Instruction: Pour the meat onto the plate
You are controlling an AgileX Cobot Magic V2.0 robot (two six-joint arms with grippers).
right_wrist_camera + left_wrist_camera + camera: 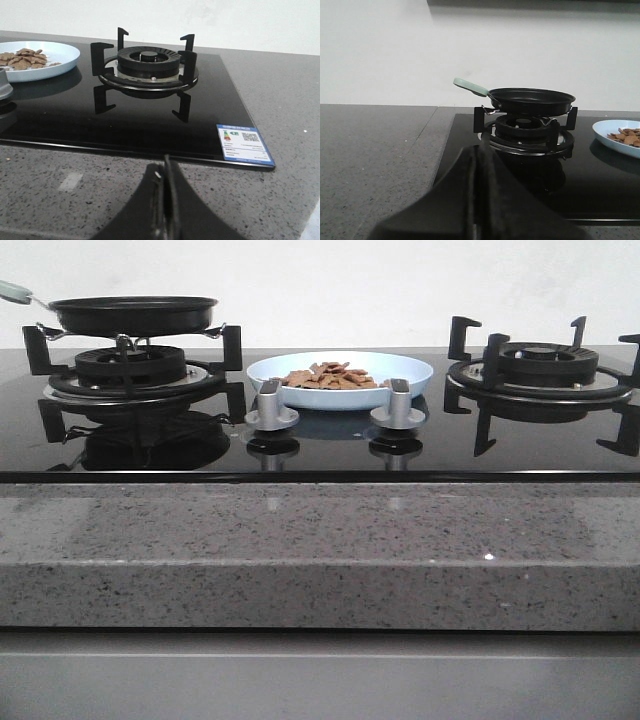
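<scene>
The pale blue plate (400, 372) sits on the black glass hob between the two burners. The reddish-brown meat pieces (330, 377) lie in a heap on it. Plate (607, 133) and meat (626, 137) also show in the left wrist view, and the plate (57, 55) with meat (21, 58) in the right wrist view. The black frying pan (133, 313) with a pale green handle (470, 87) rests on the left burner and looks empty (530, 98). My left gripper (476, 152) is shut and empty, near the hob's left edge. My right gripper (165, 162) is shut and empty, over the counter before the hob.
The right burner (540, 368) with its black pan supports (148, 60) stands bare. Two silver knobs (271, 405) (398, 405) stand in front of the plate. A grey speckled stone counter (320, 550) surrounds the hob. A label (244, 144) sits at the hob's front right corner.
</scene>
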